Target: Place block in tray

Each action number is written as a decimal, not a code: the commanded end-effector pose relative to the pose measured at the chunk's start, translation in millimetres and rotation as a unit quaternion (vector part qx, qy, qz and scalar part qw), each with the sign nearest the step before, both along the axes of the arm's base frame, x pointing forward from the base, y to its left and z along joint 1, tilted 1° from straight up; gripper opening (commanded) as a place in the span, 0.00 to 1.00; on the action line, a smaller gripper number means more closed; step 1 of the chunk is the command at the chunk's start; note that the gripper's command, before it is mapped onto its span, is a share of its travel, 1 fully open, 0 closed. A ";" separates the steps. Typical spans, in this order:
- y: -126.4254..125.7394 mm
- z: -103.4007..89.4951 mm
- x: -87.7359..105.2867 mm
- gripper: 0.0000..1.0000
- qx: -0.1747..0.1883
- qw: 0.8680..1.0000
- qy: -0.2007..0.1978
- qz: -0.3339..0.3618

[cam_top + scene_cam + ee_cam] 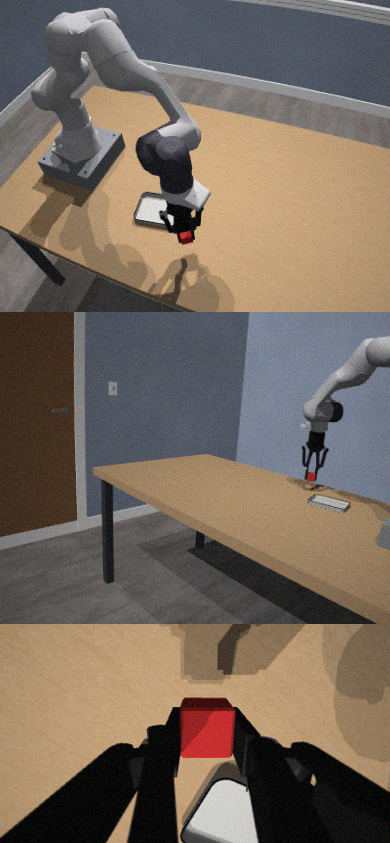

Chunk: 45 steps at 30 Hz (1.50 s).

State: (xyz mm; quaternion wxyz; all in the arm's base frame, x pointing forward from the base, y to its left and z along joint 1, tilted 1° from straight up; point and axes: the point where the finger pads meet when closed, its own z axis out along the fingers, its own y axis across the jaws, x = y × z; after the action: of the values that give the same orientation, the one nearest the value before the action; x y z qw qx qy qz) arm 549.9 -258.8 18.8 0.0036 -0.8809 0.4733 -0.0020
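Observation:
My gripper (186,235) (311,475) (204,722) is shut on a small red block (186,237) (311,476) (207,729) and holds it in the air above the wooden table. The white tray (148,210) (328,502) (223,814) lies flat on the table, a shallow rectangle with a grey rim. In the top view the block hangs just past the tray's near right corner. In the wrist view one tray corner shows below the block, between the fingers. The tray looks empty.
The robot's base (82,160) stands on a grey plate at the table's left end. The table (300,200) (210,492) has its front edge close below the tray. A door and a wall switch show in the exterior view.

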 end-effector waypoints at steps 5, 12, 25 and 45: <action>13.4 1.3 -17.7 0.10 0.000 1.000 -0.001 -0.003; 86.1 -0.4 -118.1 0.10 0.001 1.000 -0.001 -0.002; 111.7 -1.0 -153.4 0.10 0.001 1.000 -0.001 -0.002; 111.7 -1.0 -153.4 0.10 0.001 1.000 -0.001 -0.002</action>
State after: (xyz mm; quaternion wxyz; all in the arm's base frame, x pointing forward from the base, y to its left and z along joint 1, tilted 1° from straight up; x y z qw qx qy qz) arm 394.5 -146.7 16.2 0.0051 -0.8831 0.4691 0.0010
